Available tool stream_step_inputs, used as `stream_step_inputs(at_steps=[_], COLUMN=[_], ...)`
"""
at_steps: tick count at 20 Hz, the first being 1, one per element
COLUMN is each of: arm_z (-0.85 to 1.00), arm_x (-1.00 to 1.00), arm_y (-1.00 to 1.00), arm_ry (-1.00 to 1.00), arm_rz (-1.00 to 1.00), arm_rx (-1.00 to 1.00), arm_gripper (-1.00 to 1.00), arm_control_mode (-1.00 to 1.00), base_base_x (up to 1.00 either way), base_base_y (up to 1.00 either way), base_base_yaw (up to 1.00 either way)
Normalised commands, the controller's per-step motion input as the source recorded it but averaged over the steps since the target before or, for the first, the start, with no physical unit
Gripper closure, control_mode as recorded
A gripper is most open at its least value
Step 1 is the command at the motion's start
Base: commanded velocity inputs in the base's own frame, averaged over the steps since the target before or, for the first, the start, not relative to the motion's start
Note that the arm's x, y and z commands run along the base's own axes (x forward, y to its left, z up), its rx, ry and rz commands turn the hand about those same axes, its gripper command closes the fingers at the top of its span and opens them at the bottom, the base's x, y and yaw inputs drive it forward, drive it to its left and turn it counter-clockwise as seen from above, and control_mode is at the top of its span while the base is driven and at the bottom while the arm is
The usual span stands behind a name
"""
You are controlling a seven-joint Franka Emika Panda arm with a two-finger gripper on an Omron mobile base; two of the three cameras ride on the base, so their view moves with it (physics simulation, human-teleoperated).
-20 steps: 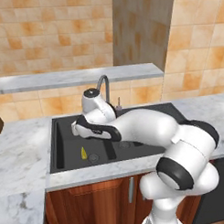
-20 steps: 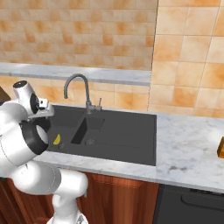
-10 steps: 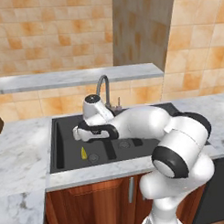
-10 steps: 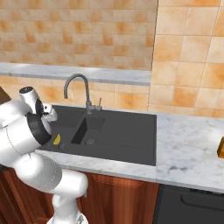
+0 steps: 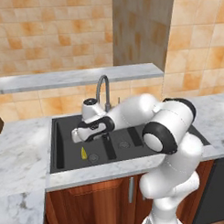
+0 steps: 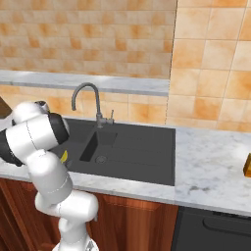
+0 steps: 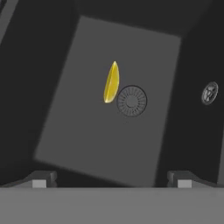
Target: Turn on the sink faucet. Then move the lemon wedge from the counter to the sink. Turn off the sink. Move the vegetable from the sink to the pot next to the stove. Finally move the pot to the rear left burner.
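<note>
The arm has swung further over the sink [image 5: 60, 147] in the last second: its elbow now bulks large at 3 o'clock in the left base view, where a second ago it sat lower and more to the right, and the hand has settled lower over the left basin. The wedge [image 7: 111, 82] has not moved; it lies on the floor of that basin, just beside the round drain [image 7: 131, 101], at about 10 o'clock from it in the hand view. The claw [image 7: 111, 179] hangs above it with its jaws spread wide and nothing between them, both tips showing far apart at the bottom of the hand view.

By my judgement the wedge is already in the sink and the arm is lining up to pick it out for the pot, so the work is roughly at its middle. No water shows at the faucet [image 5: 103, 89], so it looks shut off.

The wedge is a slim, glossy yellow sliver, pointed at both ends and lying on its side, so a grip across its thin width seems the likely way. The basin is matte black with flat walls; the drain is a ribbed disc. The faucet is a thin dark gooseneck. The counter [image 5: 19, 149] is pale veined marble over reddish wood.
</note>
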Motion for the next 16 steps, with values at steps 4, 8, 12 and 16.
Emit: stream_step_inputs(at_steps=[4,8,12,16], arm_z=[-0.32,-0.36,-0.38,-0.30], arm_x=[0.06,0.11,0.03,0.05], arm_y=[0.05,0.02,0.01,0.01], arm_ry=[0.12,0.08,0.03,0.05], arm_rz=[0.00,0.00,-0.01,-0.02], arm_rx=[0.00,-0.04,-0.02,0.00], arm_gripper=[-1.00,-1.00,-1.00,-1.00], arm_control_mode=[-1.00,-1.00,-1.00,-1.00], base_base_x=[0.00,0.00,0.00,0.00], base_base_y=[0.00,0.00,0.00,0.00], base_base_yaw=[0.00,0.00,0.00,0.00])
